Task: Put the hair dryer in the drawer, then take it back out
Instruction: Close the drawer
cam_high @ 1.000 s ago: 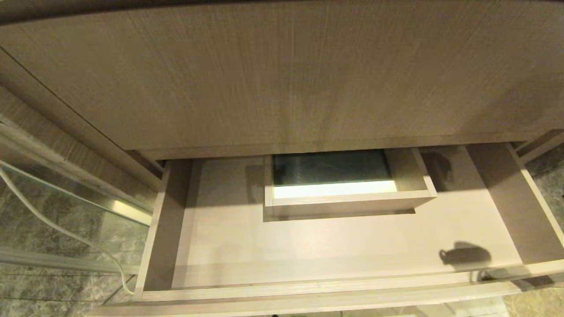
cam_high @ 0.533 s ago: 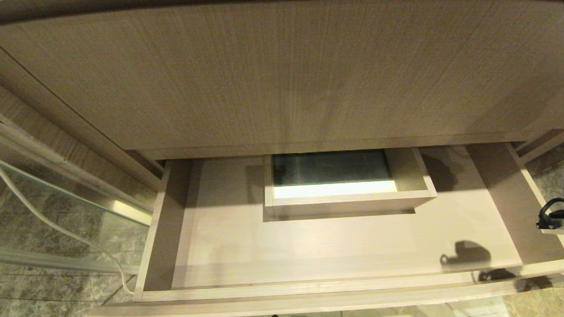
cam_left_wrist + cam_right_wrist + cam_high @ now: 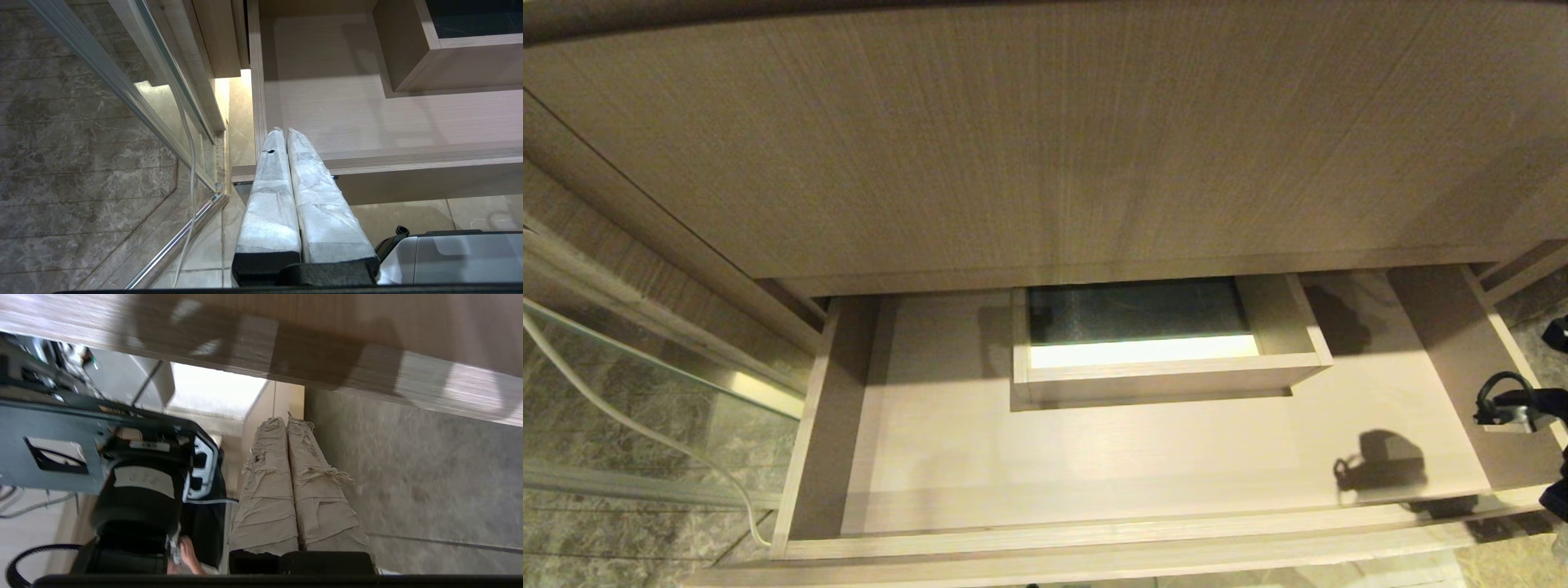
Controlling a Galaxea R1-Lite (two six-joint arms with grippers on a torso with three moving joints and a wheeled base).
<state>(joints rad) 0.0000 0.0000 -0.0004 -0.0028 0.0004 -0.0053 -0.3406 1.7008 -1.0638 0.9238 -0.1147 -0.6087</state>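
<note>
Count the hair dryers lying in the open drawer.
0. The drawer holds only its boxed cut-out at the back and shadows. No hair dryer shows in any view; it may be out of frame.

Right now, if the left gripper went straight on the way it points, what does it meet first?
Probably the drawer: the left gripper, shut and empty, points at the front rail near its left corner. Depth is unclear, so it might pass just over the rail to the drawer floor.

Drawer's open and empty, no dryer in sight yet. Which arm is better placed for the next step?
Probably the right. Part of the right arm shows at the right edge of the head view, over the drawer's right side wall. The left pincer is shut at the drawer's front left corner. The hair dryer is in no view.
</note>
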